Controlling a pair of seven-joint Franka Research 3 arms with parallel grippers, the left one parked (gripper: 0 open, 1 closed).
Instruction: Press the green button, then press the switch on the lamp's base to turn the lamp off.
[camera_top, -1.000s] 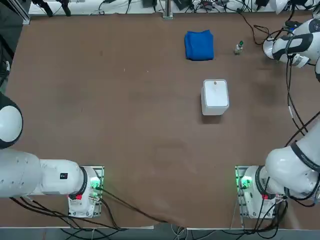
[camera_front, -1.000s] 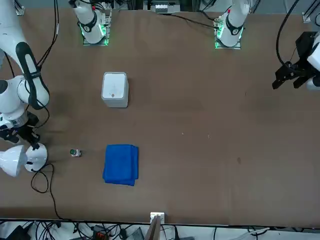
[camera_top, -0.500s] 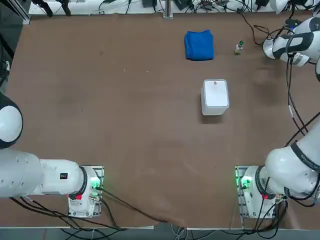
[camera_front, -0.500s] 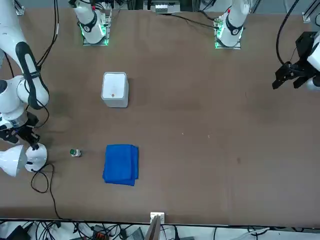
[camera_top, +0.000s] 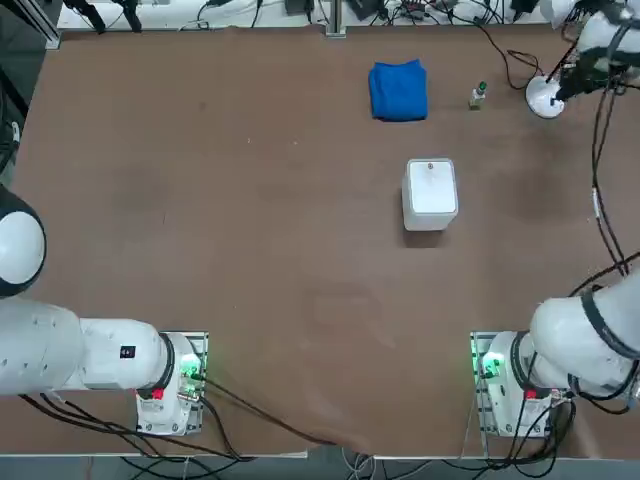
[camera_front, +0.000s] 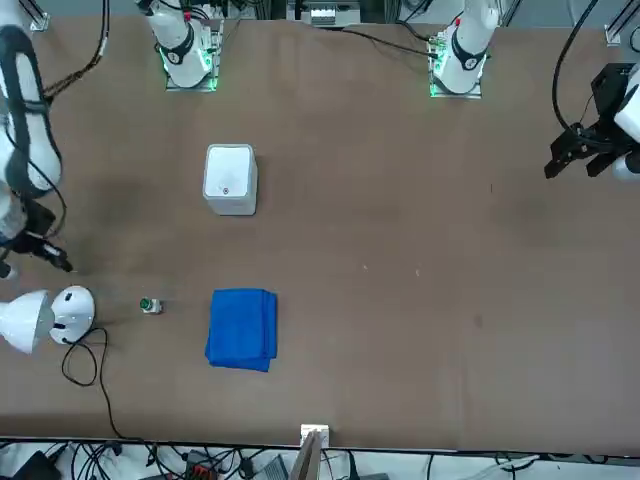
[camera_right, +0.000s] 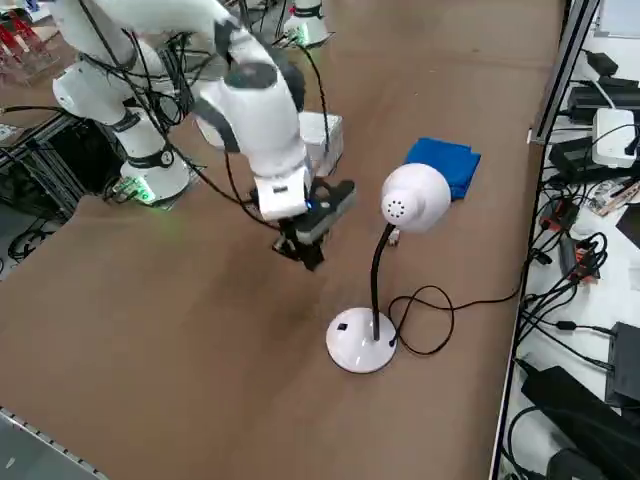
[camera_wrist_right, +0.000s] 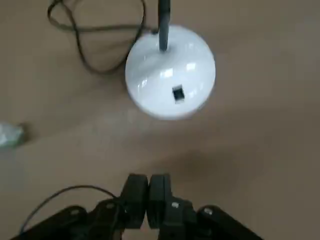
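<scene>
Right wrist view: right gripper (camera_wrist_right: 149, 181), jaws together, over open table (camera_wrist_right: 260, 145) near lamp's base (camera_wrist_right: 152, 92)

Brown and matte all over the surface (camera_top: 270, 200), with scattered small scuffs and even, soft-shadowed light. Beyond the far edge, crowded onto a white bench (camera_right: 622, 285): tangled black cables (camera_right: 590, 250), black boxes (camera_right: 585, 410) and a white power adapter (camera_right: 612, 137). Near the middle of that edge, fixed upright, a metal post (camera_top: 335, 18). Past the left edge, dark grey floor (camera_top: 45, 85). Along the near edge, a grey strip (camera_top: 60, 468).
</scene>
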